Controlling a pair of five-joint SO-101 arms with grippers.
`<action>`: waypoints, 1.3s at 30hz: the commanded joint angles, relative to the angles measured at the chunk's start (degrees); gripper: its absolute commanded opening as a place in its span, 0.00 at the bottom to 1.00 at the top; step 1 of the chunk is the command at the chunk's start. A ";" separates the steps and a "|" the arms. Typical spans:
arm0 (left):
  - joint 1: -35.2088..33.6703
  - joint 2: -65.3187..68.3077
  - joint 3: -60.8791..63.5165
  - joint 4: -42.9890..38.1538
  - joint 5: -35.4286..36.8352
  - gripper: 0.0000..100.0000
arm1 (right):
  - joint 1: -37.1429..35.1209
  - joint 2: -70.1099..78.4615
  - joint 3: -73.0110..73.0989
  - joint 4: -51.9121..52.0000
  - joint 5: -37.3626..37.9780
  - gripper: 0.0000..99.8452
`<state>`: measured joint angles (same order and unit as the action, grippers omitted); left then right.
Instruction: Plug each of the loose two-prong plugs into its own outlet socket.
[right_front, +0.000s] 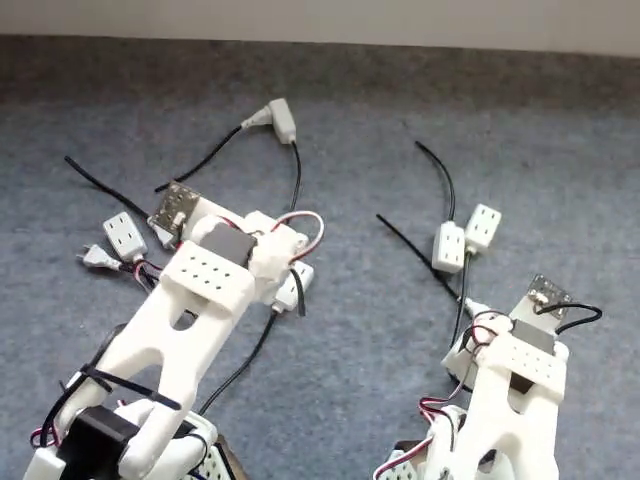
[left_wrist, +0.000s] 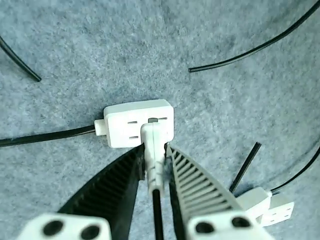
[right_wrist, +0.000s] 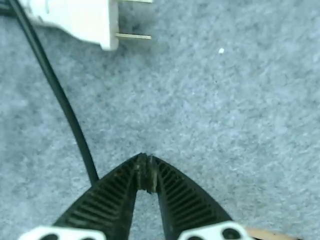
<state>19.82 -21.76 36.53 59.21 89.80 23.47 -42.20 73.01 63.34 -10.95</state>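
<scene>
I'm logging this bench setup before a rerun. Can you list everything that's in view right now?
Mat: one, grey, under everything.
Sockets: five, white; one at top, one far left, one centre-left, two together at right.
Plugs: five, white; one at top, two far left, one held over the centre-left socket, one low right.
Cords: several, black, trailing over the mat.
Arms: two, white, near edge.
Left hand: shut on that held plug.
Right hand: shut, empty, down at the mat.

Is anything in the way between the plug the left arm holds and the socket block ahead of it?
Nothing visible. The plug, clamped in the left gripper, is still above the socket block.
</scene>
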 joint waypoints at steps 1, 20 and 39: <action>6.29 -1.63 0.13 -1.23 0.53 0.01 | -0.84 0.13 -0.22 -1.01 -0.70 0.01; 2.24 -1.89 6.64 -12.40 0.53 0.01 | -0.84 0.13 -0.22 -1.10 -0.70 0.01; 1.98 -1.54 7.08 -12.57 0.26 0.01 | -0.84 0.13 -0.13 -1.10 -0.70 0.01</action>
<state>22.73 -21.76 43.82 47.60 89.98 23.03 -42.20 73.01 63.08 -10.95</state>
